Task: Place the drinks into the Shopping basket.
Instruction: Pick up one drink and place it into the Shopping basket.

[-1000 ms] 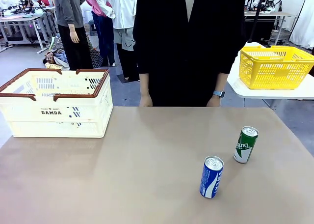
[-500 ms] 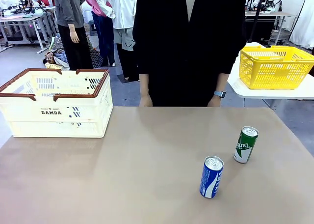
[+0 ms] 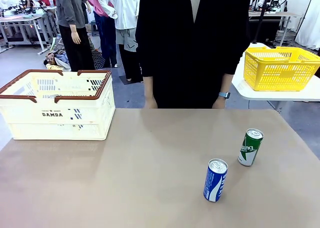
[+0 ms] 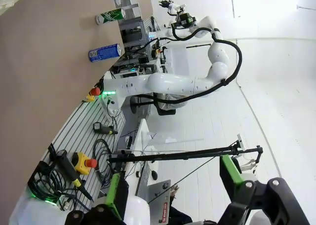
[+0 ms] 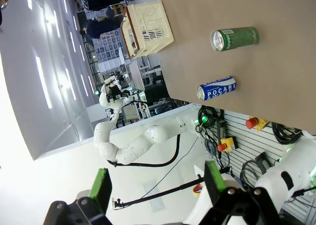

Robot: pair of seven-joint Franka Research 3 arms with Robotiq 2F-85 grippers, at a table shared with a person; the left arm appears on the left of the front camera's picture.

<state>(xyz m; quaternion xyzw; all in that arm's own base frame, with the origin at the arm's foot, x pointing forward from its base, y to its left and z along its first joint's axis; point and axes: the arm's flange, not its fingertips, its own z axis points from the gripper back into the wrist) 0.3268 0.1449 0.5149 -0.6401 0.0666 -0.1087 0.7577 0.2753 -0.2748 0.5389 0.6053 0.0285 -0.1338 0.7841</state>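
The blue can [image 3: 215,180] and green can [image 3: 250,147] stand upright at the front view's lower right, well apart from the basket [image 3: 30,113] at left. The left gripper [image 4: 170,178] and right gripper [image 5: 157,180] hang with jaws spread. The right arm looks best placed to take the blue can, right of mid-body.

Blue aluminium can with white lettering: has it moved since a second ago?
No. The slim blue aluminium can stands exactly where it did beside the green aluminium can.

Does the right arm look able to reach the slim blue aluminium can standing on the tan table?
Probably yes: the slim blue aluminium can stands upright on the tan table, apart from the green aluminium can, and the right gripper is open and empty.
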